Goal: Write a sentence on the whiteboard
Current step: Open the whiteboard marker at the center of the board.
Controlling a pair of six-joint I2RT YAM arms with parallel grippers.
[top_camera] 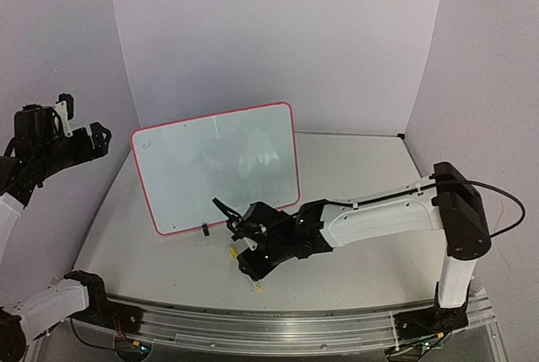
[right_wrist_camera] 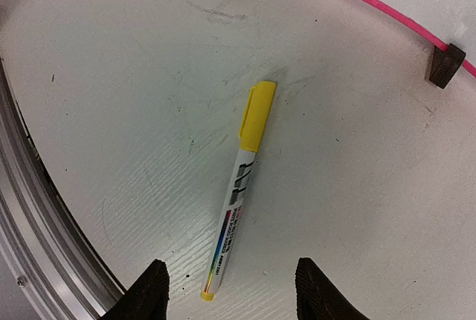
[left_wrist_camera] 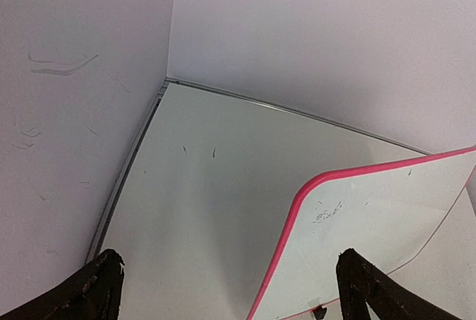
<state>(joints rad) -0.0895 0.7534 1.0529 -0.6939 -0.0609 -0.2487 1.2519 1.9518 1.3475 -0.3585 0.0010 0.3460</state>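
Step in hand, as judged: picking up the marker (right_wrist_camera: 242,186). The right gripper (right_wrist_camera: 232,290) is open and empty, its fingers either side of the marker's tail end and clear of it. Recommendation: centre on the barrel, close squarely, lift level. The whiteboard (top_camera: 215,168) stands propped just ahead of this gripper, beyond the marker's yellow cap. The left gripper (left_wrist_camera: 230,290) is wide open and empty; the whiteboard lies ahead to its right.

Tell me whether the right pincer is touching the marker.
Apart. The right wrist view shows bare table on both sides of the marker, between it and each side of the right pincer.
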